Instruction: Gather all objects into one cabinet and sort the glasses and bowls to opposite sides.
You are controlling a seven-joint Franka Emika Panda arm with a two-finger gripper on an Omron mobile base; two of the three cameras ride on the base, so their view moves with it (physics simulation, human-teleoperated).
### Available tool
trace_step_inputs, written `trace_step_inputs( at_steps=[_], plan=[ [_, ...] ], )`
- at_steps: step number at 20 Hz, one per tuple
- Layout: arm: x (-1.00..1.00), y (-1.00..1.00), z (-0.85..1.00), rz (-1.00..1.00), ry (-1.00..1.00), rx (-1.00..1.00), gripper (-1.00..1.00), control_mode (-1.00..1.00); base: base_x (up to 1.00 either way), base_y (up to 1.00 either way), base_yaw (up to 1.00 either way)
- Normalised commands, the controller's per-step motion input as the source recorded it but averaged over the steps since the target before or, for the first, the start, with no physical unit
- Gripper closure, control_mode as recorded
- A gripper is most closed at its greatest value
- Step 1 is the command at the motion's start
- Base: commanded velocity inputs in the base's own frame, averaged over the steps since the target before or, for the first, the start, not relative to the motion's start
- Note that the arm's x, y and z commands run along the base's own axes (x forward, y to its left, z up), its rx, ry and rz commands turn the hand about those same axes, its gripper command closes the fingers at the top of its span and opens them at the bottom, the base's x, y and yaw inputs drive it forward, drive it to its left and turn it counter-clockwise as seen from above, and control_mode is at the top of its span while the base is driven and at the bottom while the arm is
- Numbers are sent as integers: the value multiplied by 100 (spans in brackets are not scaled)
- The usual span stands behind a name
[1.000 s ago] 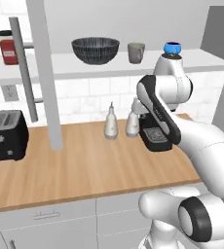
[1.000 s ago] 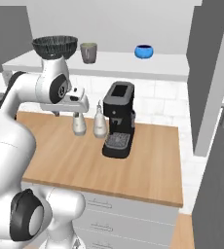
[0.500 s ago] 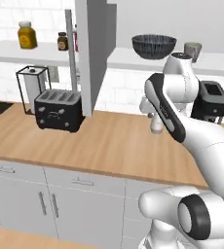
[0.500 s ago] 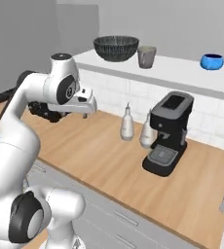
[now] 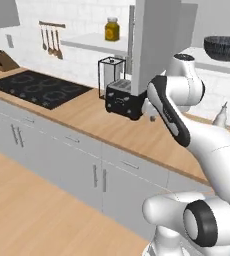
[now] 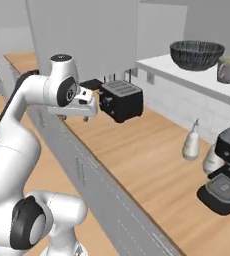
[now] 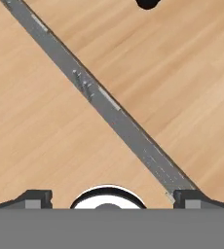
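The wide black ribbed bowl (image 5: 224, 47) (image 6: 197, 54) stands on the white shelf (image 6: 179, 75) of the open cabinet. A dull grey cup (image 6: 229, 69) sits just right of it. The cabinet's grey door (image 5: 154, 45) (image 6: 87, 35) hangs open, with its steel bar handle (image 5: 131, 35) on the far side. My gripper (image 6: 73, 118) (image 5: 151, 116) (image 7: 112, 199) hangs far left of the shelf, over the counter's front edge beside the toaster, and points down. It is open, its fingertips (image 7: 33, 197) wide apart with nothing between them.
A black toaster (image 5: 124, 97) (image 6: 119, 100) stands on the wooden counter (image 6: 147, 165) close behind my hand. A white shaker (image 6: 191, 142) and a black coffee machine (image 6: 227, 170) are further right. A cooktop (image 5: 34, 87), a knife block (image 5: 2, 60) and a yellow jar (image 5: 111, 29) lie left.
The whole picture has shifted: the base has turned left, so shelf, toaster and coffee machine slid right. The arm swung left with the base.
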Motion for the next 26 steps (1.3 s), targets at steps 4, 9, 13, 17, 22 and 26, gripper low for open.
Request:
trace_step_inputs(
  at_steps=[4, 9, 13, 17, 22, 26],
  plan=[
    [0, 0, 0, 0, 0, 0, -100, 100, -9, 40, 73],
    [0, 0, 0, 0, 0, 0, -100, 100, 0, 49, 79],
    [0, 0, 0, 0, 0, 0, -100, 100, 22, 59, 73],
    [0, 0, 0, 0, 0, 0, -100, 100, 97, 27, 14],
    [0, 0, 0, 0, 0, 0, -100, 100, 100, -5, 10],
    [0, 0, 0, 0, 0, 0, -100, 100, 100, 0, 8]
  ],
)
